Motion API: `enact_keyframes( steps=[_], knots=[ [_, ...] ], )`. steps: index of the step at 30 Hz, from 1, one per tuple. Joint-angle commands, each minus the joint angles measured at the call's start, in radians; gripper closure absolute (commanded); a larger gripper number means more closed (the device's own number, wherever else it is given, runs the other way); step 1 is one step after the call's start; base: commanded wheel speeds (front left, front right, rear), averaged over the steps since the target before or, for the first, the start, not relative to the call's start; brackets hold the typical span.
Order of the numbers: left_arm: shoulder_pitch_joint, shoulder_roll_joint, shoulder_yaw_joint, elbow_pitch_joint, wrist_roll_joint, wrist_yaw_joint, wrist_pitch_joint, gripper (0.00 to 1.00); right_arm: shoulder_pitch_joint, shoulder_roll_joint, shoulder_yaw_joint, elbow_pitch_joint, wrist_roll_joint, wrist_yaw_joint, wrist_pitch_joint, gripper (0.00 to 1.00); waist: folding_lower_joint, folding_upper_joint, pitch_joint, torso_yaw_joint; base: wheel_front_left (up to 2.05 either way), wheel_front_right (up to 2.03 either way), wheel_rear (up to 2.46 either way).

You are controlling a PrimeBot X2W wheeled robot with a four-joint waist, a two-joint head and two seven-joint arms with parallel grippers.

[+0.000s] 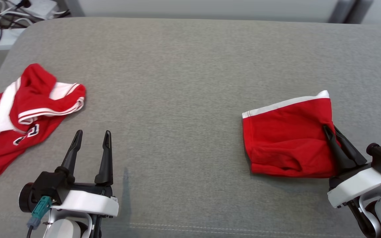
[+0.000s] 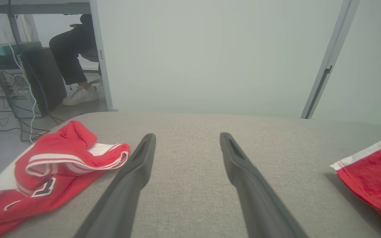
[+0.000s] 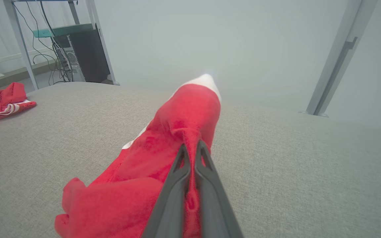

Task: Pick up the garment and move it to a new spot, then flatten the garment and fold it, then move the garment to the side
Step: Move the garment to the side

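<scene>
Where the right claw (image 1: pixel 330 129) is pressed shut, a pinch of red cloth is gripped between its two dark fingers, at the right edge of the folded red garment (image 1: pixel 286 142). In the right wrist view the cloth is seen gathered into a small fold at the fingertips. The rest of the garment is laid on the right side of the grey fabric-covered tabletop (image 1: pixel 184 82), with a white band along its far edge. The left claw (image 1: pixel 93 134) is held wide apart over the near left part of the tabletop. Just beyond it to the left, apart from its fingers, a crumpled red and white jersey (image 1: pixel 28 109) is heaped near the left edge. Past the tabletop, a seated person's legs (image 2: pixel 68 56) and a computer tower (image 2: pixel 13 84) with cables are seen on the floor.
</scene>
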Motion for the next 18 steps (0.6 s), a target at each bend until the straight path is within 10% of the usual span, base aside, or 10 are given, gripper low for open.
enact_keyframes(
  steps=[1, 18],
  knots=[
    [-0.023, 0.013, 0.029, -0.031, 0.005, 0.005, -0.01, 0.0, 0.015, -0.021, 0.006, -0.045, -0.008, -0.003, 0.015, 1.0, 0.0, 0.0, 0.002, -0.044, 0.0, 0.0, 0.0],
    [-0.094, 0.042, 0.0, -0.071, 0.017, 0.001, 0.02, 0.0, -0.134, -0.049, 0.13, -0.01, 0.069, -0.003, 0.047, 1.0, 0.0, 0.0, 0.07, -0.299, 0.0, 0.0, 0.0]
  ],
)
